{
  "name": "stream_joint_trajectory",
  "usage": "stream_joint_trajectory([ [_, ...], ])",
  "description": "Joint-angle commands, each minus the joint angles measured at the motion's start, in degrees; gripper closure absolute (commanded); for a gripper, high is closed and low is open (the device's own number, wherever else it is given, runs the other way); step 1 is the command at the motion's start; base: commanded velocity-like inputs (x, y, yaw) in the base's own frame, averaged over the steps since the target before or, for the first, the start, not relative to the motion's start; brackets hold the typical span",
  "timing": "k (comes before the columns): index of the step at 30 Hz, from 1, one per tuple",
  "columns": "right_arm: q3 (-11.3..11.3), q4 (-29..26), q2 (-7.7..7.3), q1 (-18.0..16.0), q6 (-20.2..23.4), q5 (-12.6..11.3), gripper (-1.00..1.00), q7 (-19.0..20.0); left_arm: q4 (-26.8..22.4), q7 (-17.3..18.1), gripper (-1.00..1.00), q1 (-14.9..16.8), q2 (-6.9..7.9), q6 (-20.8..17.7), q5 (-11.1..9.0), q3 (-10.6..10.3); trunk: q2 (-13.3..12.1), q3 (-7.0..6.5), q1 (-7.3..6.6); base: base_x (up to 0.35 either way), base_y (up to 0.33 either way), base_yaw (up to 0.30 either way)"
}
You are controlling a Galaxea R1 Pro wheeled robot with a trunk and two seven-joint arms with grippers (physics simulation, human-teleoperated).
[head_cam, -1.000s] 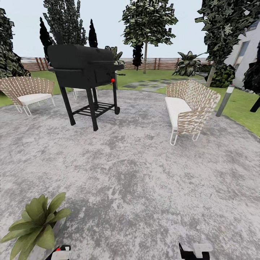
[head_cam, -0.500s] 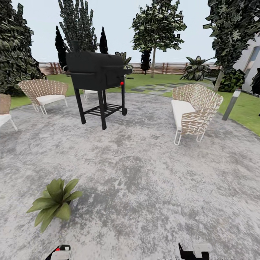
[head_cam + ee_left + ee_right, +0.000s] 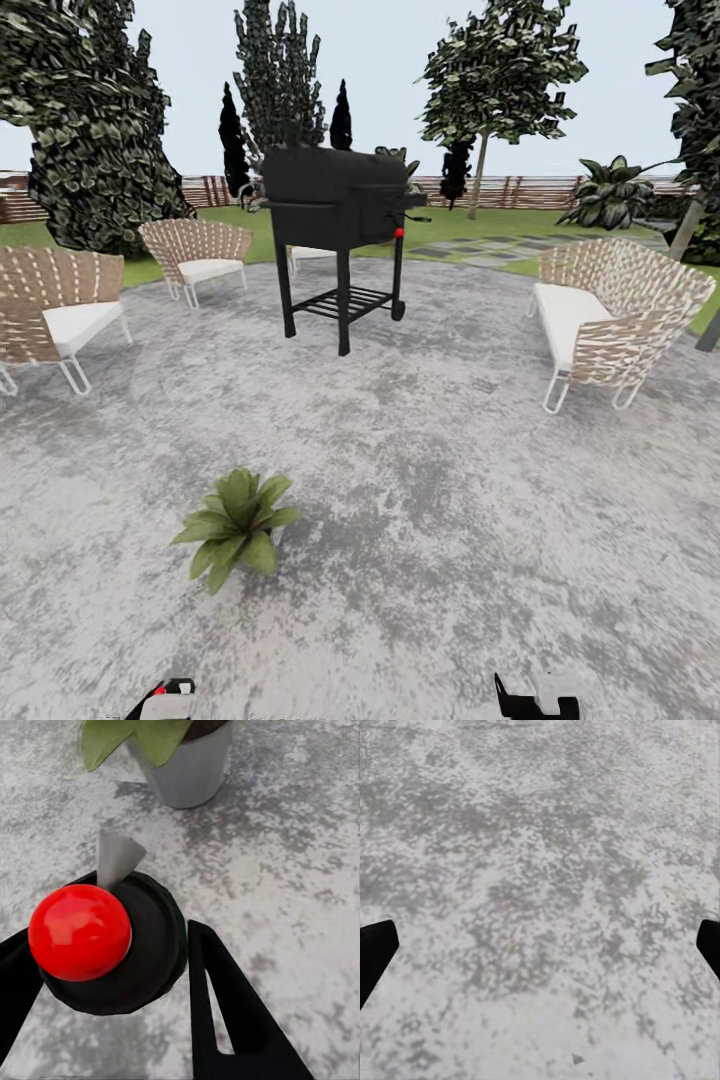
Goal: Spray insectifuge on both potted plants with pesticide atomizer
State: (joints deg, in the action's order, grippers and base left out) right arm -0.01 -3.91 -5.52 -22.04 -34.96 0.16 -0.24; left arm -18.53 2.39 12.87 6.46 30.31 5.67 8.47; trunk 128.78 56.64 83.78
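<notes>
One potted plant [image 3: 236, 524], a low rosette of green leaves, stands on the grey mottled patio [image 3: 420, 520] ahead and left of centre. In the left wrist view its grey pot [image 3: 189, 766] is close in front of the pesticide atomizer [image 3: 142, 945], a black body with a red ball top and a grey nozzle. My left gripper [image 3: 112, 971] is shut on the atomizer, one black finger [image 3: 225, 1009] on each side. It also shows at the head view's lower edge as the left gripper [image 3: 165, 700]. My right gripper [image 3: 540, 949] is open over bare patio and empty.
A black barbecue grill [image 3: 340, 205] stands at mid-patio. Woven chairs sit at the left [image 3: 55, 315], far left [image 3: 195, 250] and right [image 3: 620, 315]. Lawn, a wooden fence [image 3: 540, 190] and tall dark trees lie beyond.
The whole head view has swung left and drawn back: the plant now appears smaller and nearer the centre, and another chair has come in at the left. Both grippers hold as before.
</notes>
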Motion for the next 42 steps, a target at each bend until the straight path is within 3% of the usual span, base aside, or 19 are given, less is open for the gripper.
stream_joint_trajectory([
  [1, 0.0, 0.0, -0.02, 0.0, -0.2, 0.0, -1.0, 0.0, 0.1, 0.2, 1.0, 0.1, -0.04, 0.2, 0.6, 0.5, 0.0, 0.02, -0.01, -0.001, 0.308, 0.269],
  [14, 0.0, 0.0, -0.02, 0.0, -0.2, 0.0, -1.0, 0.0, 0.1, 0.2, 1.0, 0.1, -0.04, 0.2, 0.6, 0.5, 0.0, -0.2, -0.01, 0.045, 0.28, 0.211],
  [42, 0.1, 0.0, -0.17, 0.0, -0.2, 0.2, -1.0, 0.2, 0.0, 0.5, 1.0, 0.1, -0.04, 0.1, 0.8, 0.4, 0.0, -0.2, -0.01, 0.003, 0.009, 0.003],
])
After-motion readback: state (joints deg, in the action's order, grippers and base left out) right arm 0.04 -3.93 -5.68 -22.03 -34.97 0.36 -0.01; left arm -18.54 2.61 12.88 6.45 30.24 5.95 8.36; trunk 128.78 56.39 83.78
